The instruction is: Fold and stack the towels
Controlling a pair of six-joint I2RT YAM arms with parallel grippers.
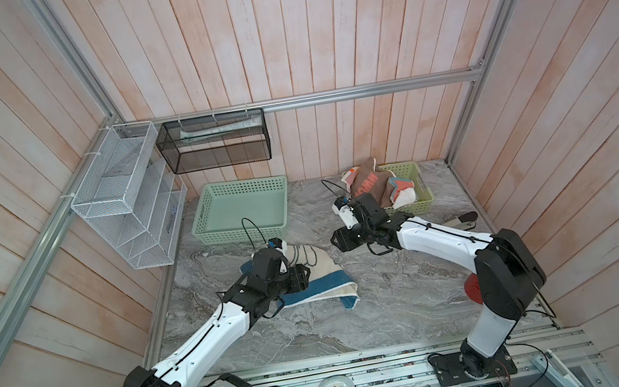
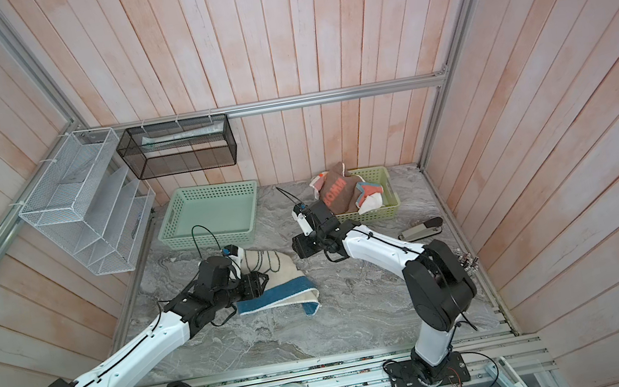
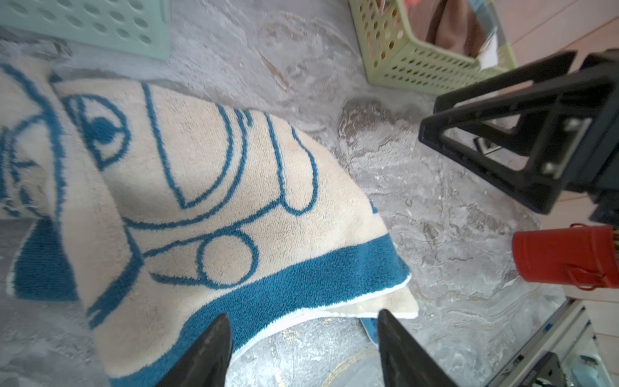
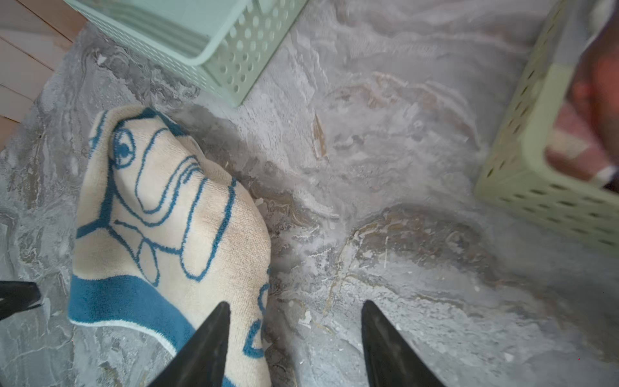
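1. The cream towel (image 1: 323, 264), blue-bordered with a cartoon face, lies rumpled on the table (image 1: 320, 327), with one part folded over itself.
2. The left end effector (image 3: 303, 315) hovers over the cream towel's blue-bordered edge. Its jaws are spread wide with nothing gripped between them.
3. The right end effector (image 4: 295, 302) hangs just beside the cream towel, on the side away from the left arm and mostly over bare table. Its jaws also stand wide and hold nothing.
4. Behind the cream towel sits a mint basket (image 1: 204, 228).
5. Behind the cream towel and off to its right, a yellow-green basket (image 1: 423, 206) holds the other towels in a heap. They are a brown towel with coral letters (image 1: 368, 187), a striped towel (image 1: 399, 184) and a white towel (image 1: 403, 200).
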